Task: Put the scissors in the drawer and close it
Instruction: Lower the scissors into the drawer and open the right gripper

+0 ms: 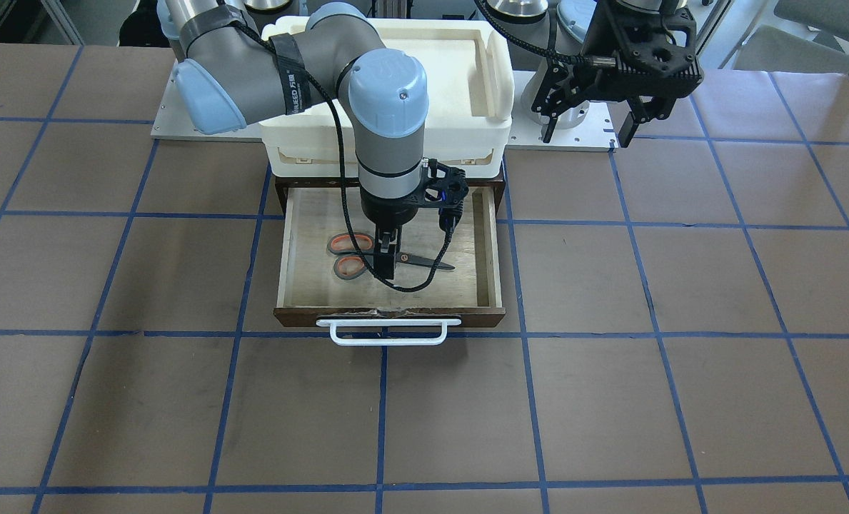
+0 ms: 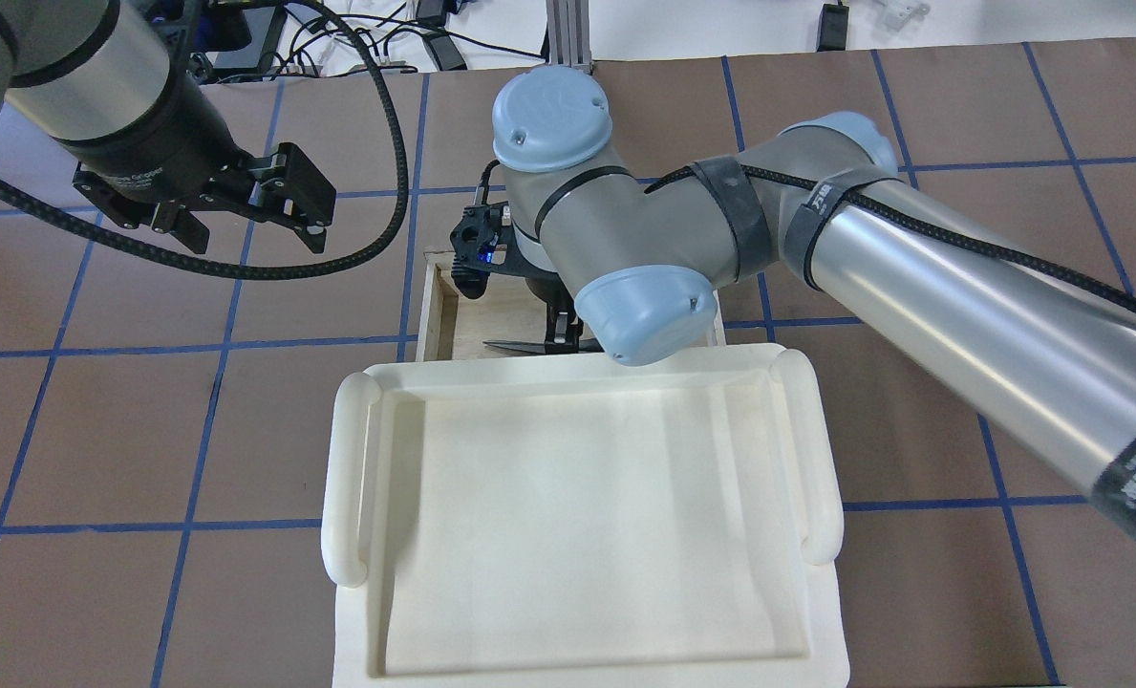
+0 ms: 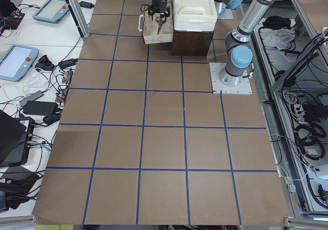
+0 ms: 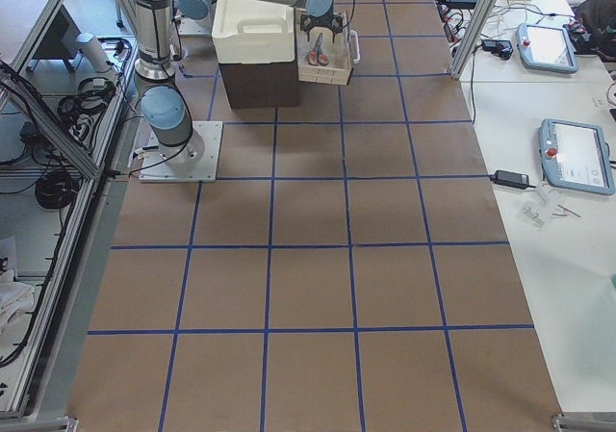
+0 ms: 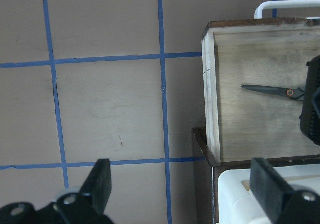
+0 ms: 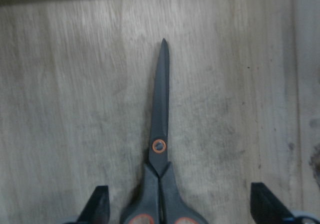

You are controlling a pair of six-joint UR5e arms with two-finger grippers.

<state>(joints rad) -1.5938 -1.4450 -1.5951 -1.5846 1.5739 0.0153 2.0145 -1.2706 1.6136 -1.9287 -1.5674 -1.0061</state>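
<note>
Since dark-grey, orange-lined scissors (image 6: 159, 134) lie in the brown-fronted wooden drawer (image 1: 497, 250), blades parallel to its front, your spread right gripper (image 1: 388, 268) straddles them; left gripper (image 1: 588, 128), spread, hangs outside.

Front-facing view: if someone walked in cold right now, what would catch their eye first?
Most striking is the right arm, blue-capped and pointing straight down into the open drawer, with the right gripper open over the scissors, which lie flat on the bare wood floor. Next come the bulky white tray sitting above the drawer's back end, and the left gripper hanging open and empty off to the side.
</note>
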